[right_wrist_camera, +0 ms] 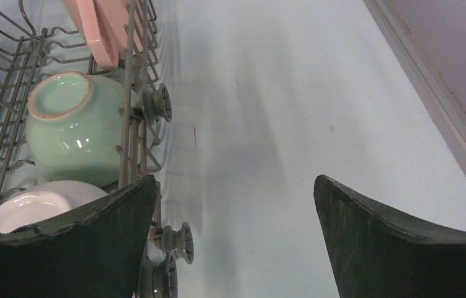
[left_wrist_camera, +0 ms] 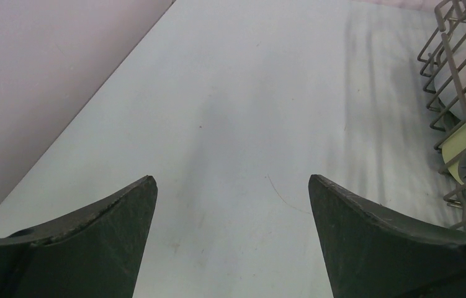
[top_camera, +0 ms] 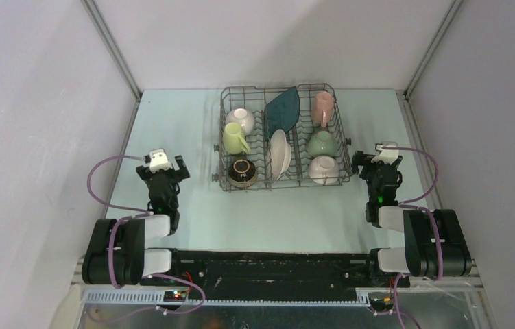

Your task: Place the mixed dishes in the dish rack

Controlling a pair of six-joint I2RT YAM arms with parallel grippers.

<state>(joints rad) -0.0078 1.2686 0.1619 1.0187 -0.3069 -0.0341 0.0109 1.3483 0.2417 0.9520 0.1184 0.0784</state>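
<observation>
- Centrally, the dish rack [top_camera: 287, 186] sits at the table's [top_camera: 172, 123] far middle, with every visible dish inside; the teal plate [top_camera: 283, 106] and white plate [top_camera: 280, 152] stand on edge.
- Risk, as I judge it: either gripper swinging inward could knock the rack's side.
- Near-left waits the left gripper [left_wrist_camera: 230, 179], near-right the right gripper [right_wrist_camera: 235, 180]; both gape wide, empty.

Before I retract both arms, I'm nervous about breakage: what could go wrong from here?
The open right gripper sits close beside the dish rack's right wall, so a sideways swing might knock the rack. The white round plate and dark teal square plate lean tilted between the tines, so a jolt might topple them.
</observation>
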